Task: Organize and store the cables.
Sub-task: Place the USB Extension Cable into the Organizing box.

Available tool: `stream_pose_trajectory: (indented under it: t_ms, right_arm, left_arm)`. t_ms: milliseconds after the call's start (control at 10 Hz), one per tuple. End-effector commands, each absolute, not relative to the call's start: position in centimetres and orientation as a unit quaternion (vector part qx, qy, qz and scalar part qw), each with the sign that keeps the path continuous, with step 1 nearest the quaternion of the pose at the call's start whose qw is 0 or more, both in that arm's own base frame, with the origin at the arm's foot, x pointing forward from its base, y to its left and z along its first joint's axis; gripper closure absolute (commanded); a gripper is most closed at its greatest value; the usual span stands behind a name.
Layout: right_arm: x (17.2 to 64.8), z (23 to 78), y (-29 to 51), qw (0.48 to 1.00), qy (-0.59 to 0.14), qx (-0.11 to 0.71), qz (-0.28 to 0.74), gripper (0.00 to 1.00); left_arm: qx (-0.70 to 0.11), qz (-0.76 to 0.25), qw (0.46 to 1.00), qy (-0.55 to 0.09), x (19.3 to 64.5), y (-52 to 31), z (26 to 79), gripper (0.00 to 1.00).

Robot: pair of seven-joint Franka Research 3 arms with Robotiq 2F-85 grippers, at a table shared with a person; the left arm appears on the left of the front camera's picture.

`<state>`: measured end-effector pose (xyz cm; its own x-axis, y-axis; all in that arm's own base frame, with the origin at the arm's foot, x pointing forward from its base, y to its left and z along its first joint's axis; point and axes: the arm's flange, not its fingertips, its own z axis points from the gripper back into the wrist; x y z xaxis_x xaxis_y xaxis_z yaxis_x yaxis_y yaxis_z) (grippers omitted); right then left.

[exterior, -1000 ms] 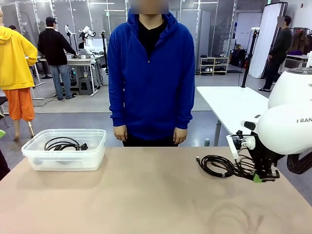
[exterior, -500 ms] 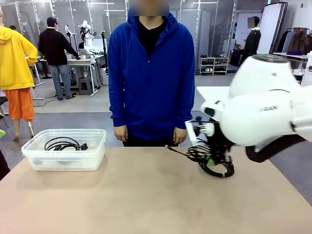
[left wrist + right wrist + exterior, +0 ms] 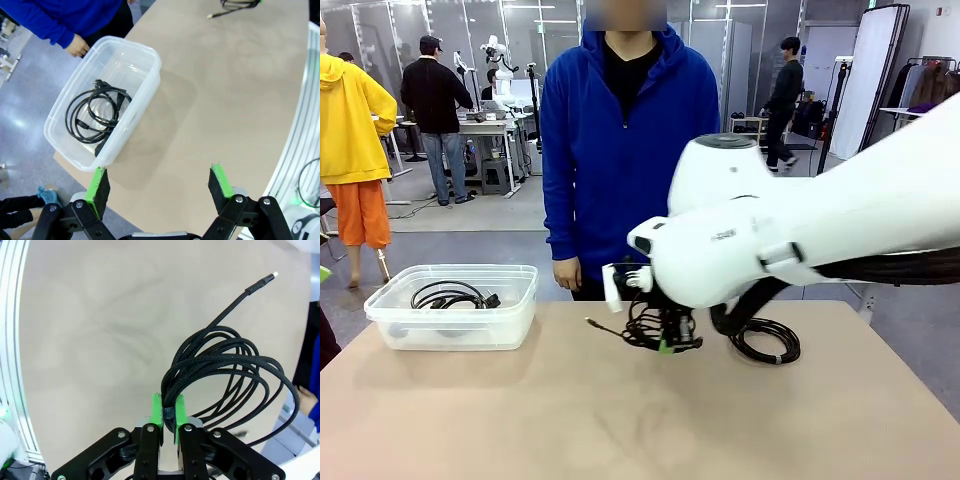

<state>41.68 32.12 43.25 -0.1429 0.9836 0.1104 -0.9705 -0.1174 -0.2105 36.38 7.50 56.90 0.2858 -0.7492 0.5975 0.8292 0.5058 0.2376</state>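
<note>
R fingers (image 3: 158,411), clenched on cable coil (image 3: 170,382), now mid-table; L fingers (image 3: 220,182) released.

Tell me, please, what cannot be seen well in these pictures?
- Front view: the right arm hides part of the resting cable coil; its plugs cannot be seen.
- Left wrist view: the top edge cuts off the held cable.
- Front view: the container's cloudy wall blurs the stored cables; their number is unclear.

This is a robotics lab. A white robot arm (image 3: 800,235) reaches over the counter (image 3: 570,410). Behind stand a workbench (image 3: 492,127), glass partitions (image 3: 715,60) and a shelf rack (image 3: 752,135).
</note>
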Motion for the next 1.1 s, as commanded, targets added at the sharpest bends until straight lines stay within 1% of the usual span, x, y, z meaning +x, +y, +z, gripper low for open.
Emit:
stream_pose_trajectory:
  t_ms: [0,200,500,1000]
  right_arm:
    - [43.3,41.9,35.5,0.670,-0.088,-0.041,0.736,0.88]
    - [44.2,38.6,37.2,0.677,-0.071,-0.039,0.732,0.88]
    - [44.7,34.9,37.9,0.683,-0.045,-0.007,0.729,0.88]
    - [44.7,33.9,37.7,0.676,-0.026,0.011,0.737,0.88]
  left_arm:
    - [-0.053,-0.490,0.803,-0.335,36.3,7.4,57.1,0.00]
    - [-0.053,-0.490,0.803,-0.335,36.3,7.4,57.1,0.00]
    - [-0.053,-0.490,0.803,-0.335,36.3,7.4,57.1,0.00]
    - [-0.053,-0.490,0.803,-0.335,36.3,7.4,57.1,0.00]
